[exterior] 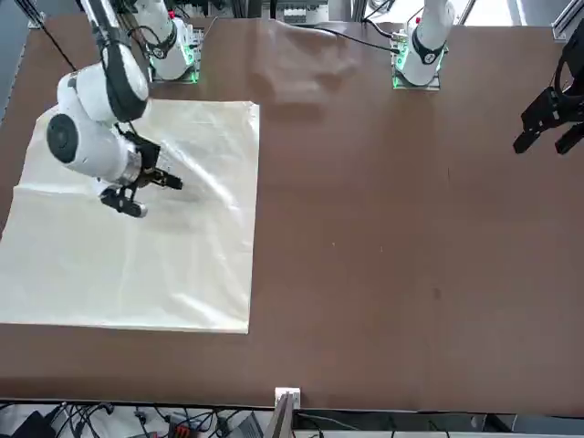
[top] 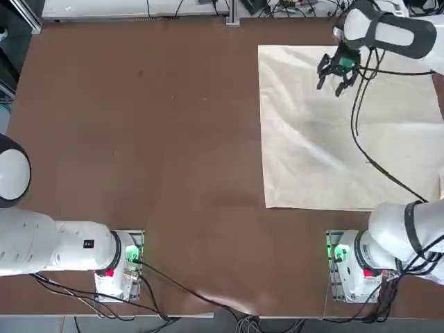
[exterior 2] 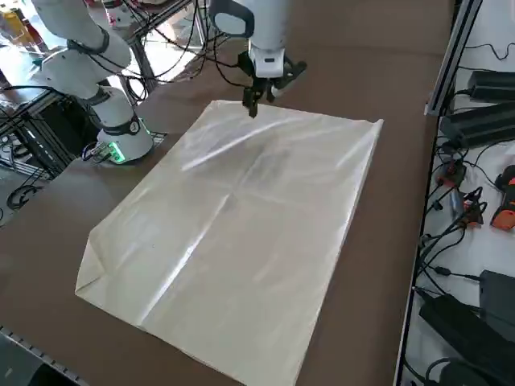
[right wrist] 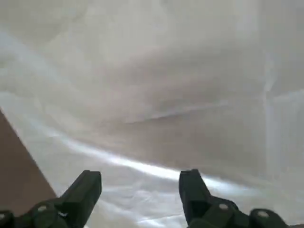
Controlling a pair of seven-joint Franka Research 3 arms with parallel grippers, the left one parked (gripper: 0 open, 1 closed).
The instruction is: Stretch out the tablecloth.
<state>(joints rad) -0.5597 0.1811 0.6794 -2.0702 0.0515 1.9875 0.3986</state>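
Looking down from overhead, the tablecloth (top: 347, 132) lies mostly flat on the right half of the brown table (top: 139, 125), running off the picture's right edge. The right gripper (top: 336, 75) hangs above the far part of it, fingers spread wide with nothing between them. My worry: if it drops from here it lands inside the sheet, not on an edge, so it might just pinch up a ridge and bunch the cloth.

From across the table, the gripper (exterior: 146, 192) sits clearly above the cloth (exterior: 137, 255), casting a shadow, apart from the fabric. The near edge looks straight, but a long crease runs across. Pulling off-line with that crease could skew the whole sheet.

From the right side, the gripper (exterior 2: 265, 92) is over the cloth (exterior 2: 241, 233) close to its far edge. One near corner is folded over on itself. A drag from the far end could easily leave that fold untouched.

At the wrist, both fingers (right wrist: 85, 192) stand wide above shiny, wrinkled fabric (right wrist: 156, 95), with bare table (right wrist: 14, 166) showing to one side. The cloth looks thin, so I'd guess the fingers could slip off, or grab only a wrinkle.
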